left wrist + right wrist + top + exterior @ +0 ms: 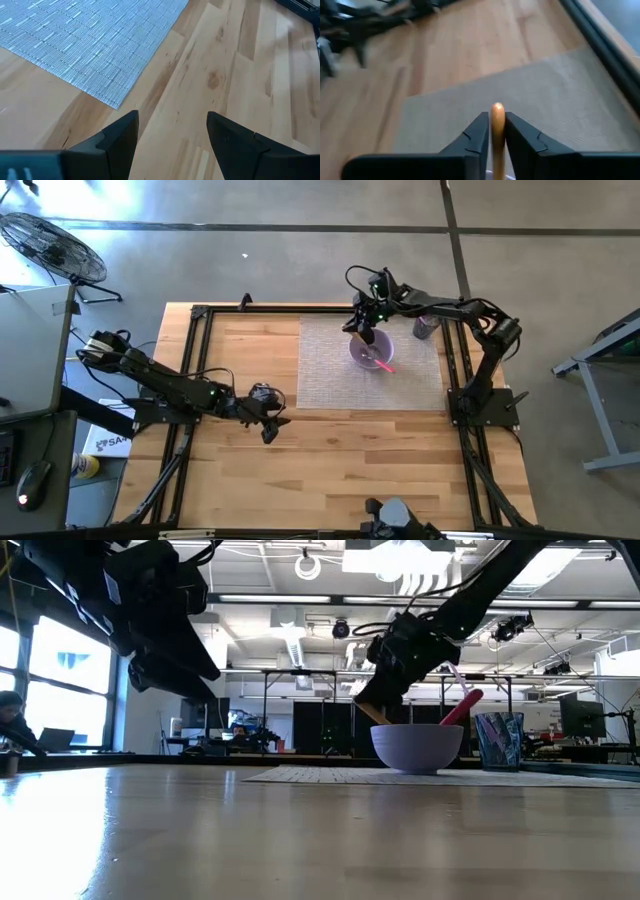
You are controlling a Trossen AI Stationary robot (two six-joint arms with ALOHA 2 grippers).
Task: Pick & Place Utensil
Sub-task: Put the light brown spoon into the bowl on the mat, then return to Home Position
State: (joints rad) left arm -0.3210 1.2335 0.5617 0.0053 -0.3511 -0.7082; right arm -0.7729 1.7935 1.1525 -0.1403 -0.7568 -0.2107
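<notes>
The right arm is stretched from its base at the right edge toward the far middle of the desk, elbow bent, with the right end effector (362, 328) pointed down; its fingers (476, 134) are closed tight on a thin wooden handle. The left arm is extended from the left side toward the middle, and the left end effector (270, 423) is held above the desk with fingers (120, 134) spread apart, nothing between them.

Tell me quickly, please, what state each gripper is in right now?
Left gripper: open, empty, over bare table.
Right gripper: shut on a wooden utensil above the bowl.
</notes>
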